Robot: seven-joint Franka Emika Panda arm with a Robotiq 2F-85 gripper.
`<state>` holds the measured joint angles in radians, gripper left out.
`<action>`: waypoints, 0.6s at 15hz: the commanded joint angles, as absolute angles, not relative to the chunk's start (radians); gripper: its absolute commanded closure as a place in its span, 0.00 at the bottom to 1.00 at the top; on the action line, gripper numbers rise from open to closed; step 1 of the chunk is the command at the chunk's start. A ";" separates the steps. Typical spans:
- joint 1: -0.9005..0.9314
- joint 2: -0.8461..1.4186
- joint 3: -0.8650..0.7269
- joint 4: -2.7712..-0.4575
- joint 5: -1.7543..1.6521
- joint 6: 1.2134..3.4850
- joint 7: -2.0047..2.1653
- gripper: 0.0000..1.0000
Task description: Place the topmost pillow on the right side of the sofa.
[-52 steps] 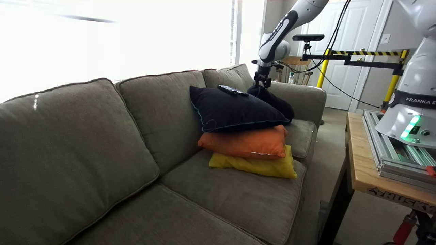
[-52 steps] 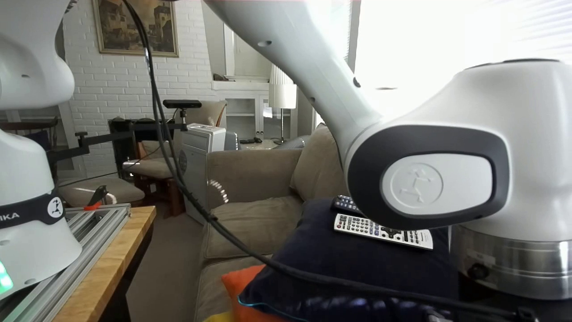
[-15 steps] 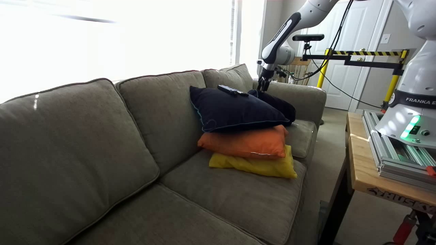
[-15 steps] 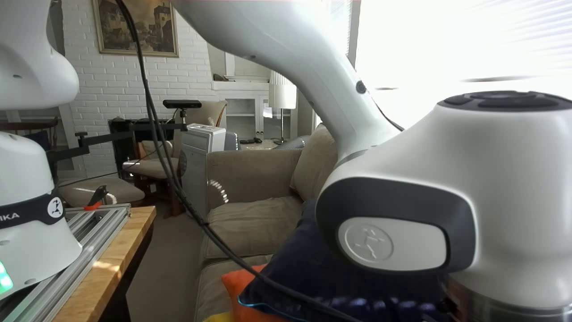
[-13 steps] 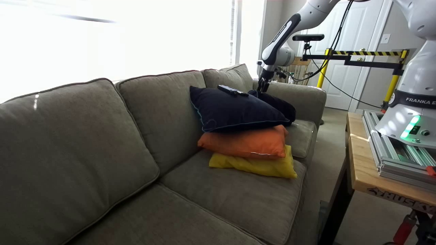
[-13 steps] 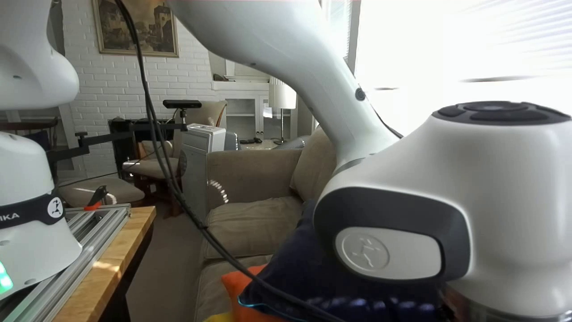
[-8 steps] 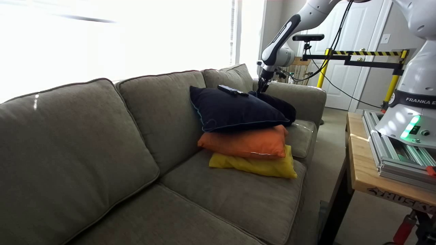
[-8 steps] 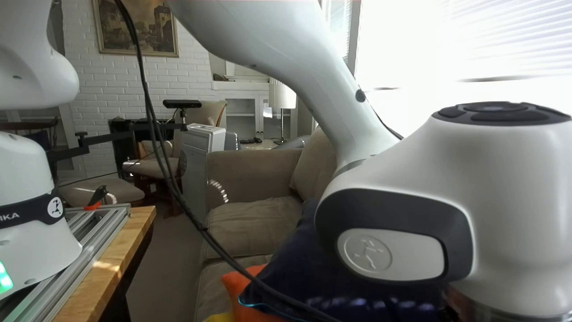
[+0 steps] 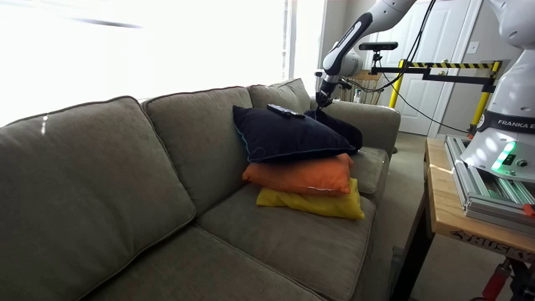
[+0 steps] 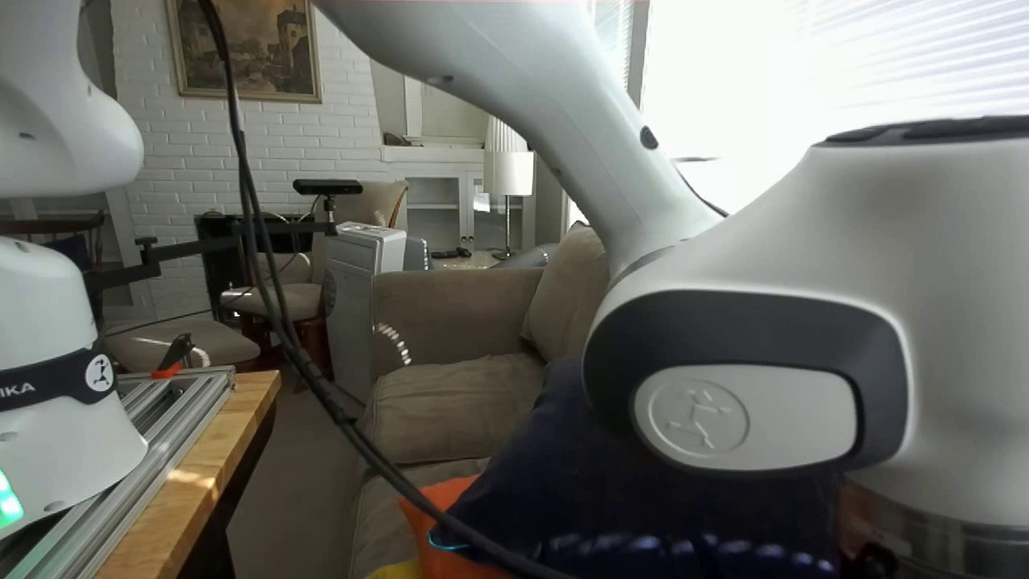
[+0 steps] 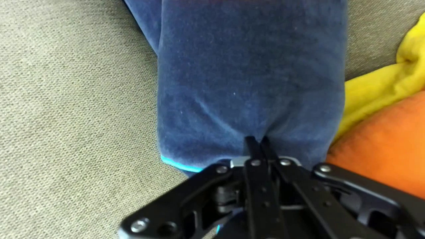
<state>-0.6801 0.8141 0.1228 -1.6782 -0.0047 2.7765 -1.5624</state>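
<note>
Two navy pillows show; which is the task's topmost pillow I cannot tell. The far navy pillow (image 9: 340, 129) leans on the seat near the padded arm of the grey sofa (image 9: 167, 142). My gripper (image 9: 319, 106) reaches down to its upper edge. In the wrist view my gripper (image 11: 257, 140) is shut, its fingertips pinching creased cloth of that navy pillow (image 11: 249, 66). The nearer navy pillow (image 9: 288, 136) tops a stack, over the orange pillow (image 9: 301, 175) and the yellow pillow (image 9: 313, 205). The gripper is out of frame in an exterior view.
Remote controls (image 9: 284, 111) lie on the stacked navy pillow. The sofa's padded arm (image 9: 363, 121) rises beyond the held pillow, with back cushions (image 9: 200, 138) along the window. A wooden bench (image 9: 439, 179) carries the robot base. Cables (image 10: 321, 394) hang from the arm.
Over the last second the gripper's fingers have gone from apart to together on the far navy pillow, and the wrist has turned slightly. The stacked pillows have not moved.
</note>
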 commanded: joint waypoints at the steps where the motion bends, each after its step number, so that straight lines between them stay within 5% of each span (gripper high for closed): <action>1: -0.726 0.779 0.167 -1.669 -0.024 2.680 -1.744 0.99; 9: -0.701 0.691 0.115 -1.633 -0.014 2.455 -2.118 0.99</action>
